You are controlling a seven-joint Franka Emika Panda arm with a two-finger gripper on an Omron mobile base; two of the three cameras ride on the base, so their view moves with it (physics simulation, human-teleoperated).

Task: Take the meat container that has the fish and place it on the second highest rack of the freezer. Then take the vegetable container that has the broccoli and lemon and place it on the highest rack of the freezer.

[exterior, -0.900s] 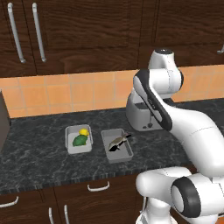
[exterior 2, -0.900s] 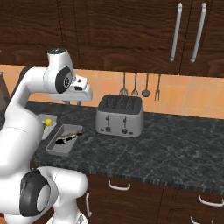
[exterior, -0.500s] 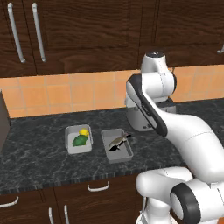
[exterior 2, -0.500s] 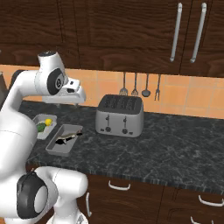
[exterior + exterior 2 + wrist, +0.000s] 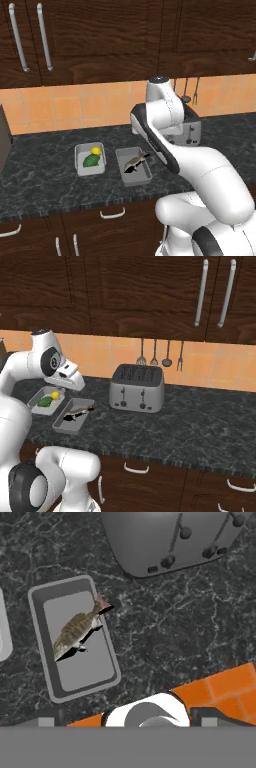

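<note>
1. Fish (image 5: 77, 632) lies in its grey tray (image 5: 50, 677), near the toaster (image 5: 137, 388), on my worktop (image 5: 200, 426).
2. Broccoli (image 5: 91, 160) and lemon (image 5: 95, 150) tray sits beyond it; bare stone between trays.
3. Tool (image 5: 75, 381) spread, holding nothing, above.

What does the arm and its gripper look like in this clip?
The arm is glossy white with rounded, bulbous links, dark grey joint rings and a black band along one link. No cables show. The gripper has two small dark grey finger tips.

Fish (image 5: 135, 162) in grey tray (image 5: 146, 176), veg tray (image 5: 79, 159) w/ broccoli (image 5: 91, 160), lemon (image 5: 96, 150) just left.
</note>
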